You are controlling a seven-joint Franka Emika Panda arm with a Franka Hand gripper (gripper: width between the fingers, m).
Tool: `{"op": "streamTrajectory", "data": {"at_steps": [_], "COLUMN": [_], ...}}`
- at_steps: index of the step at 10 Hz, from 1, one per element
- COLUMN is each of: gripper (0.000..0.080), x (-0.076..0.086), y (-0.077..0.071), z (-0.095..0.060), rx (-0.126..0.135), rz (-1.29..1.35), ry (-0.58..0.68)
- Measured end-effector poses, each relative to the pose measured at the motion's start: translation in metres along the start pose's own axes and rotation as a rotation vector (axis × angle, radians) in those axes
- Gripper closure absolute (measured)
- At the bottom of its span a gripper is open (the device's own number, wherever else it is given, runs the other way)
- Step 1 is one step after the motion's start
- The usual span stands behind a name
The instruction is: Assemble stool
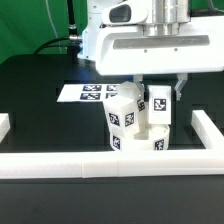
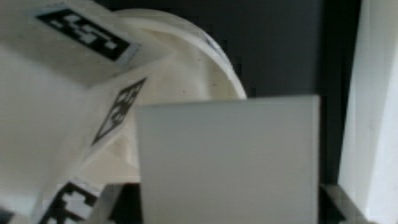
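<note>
The white round stool seat (image 1: 137, 142) stands near the front rail, with square tags on its side. One blocky white leg (image 1: 122, 106) stands upright on top of it. A second leg (image 1: 158, 102) stands on the seat beside it, on the exterior view's right, and my gripper (image 1: 160, 92) comes down from above and is shut on it. In the wrist view that leg (image 2: 231, 155) fills the gap between the dark fingers (image 2: 349, 205). The seat's curved body (image 2: 178, 70) and the tagged leg (image 2: 71, 120) lie behind it. A third leg is visible behind the tagged one.
The marker board (image 1: 88, 93) lies flat on the black table behind the seat. White border rails run along the front (image 1: 60, 165), the exterior view's right (image 1: 206, 130) and left (image 1: 3, 125). The arm's white body hangs above the seat.
</note>
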State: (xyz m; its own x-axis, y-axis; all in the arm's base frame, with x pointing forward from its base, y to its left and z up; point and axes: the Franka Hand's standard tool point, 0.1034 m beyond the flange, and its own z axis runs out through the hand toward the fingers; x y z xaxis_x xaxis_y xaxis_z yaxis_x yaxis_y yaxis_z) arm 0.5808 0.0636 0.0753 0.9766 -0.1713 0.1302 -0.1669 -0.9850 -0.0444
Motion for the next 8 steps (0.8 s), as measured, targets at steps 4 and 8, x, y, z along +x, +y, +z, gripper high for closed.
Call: {"op": "streamTrajectory", "data": {"at_steps": [4,8], "gripper": [0.0462,0.0462], "x": [0.010,0.012], "y": [0.012,0.010], "z": [0.000,0.001], "rx": [0.035,0.030], "rz": [0.450,0.742], "ry": [-0.071,-0.062]}}
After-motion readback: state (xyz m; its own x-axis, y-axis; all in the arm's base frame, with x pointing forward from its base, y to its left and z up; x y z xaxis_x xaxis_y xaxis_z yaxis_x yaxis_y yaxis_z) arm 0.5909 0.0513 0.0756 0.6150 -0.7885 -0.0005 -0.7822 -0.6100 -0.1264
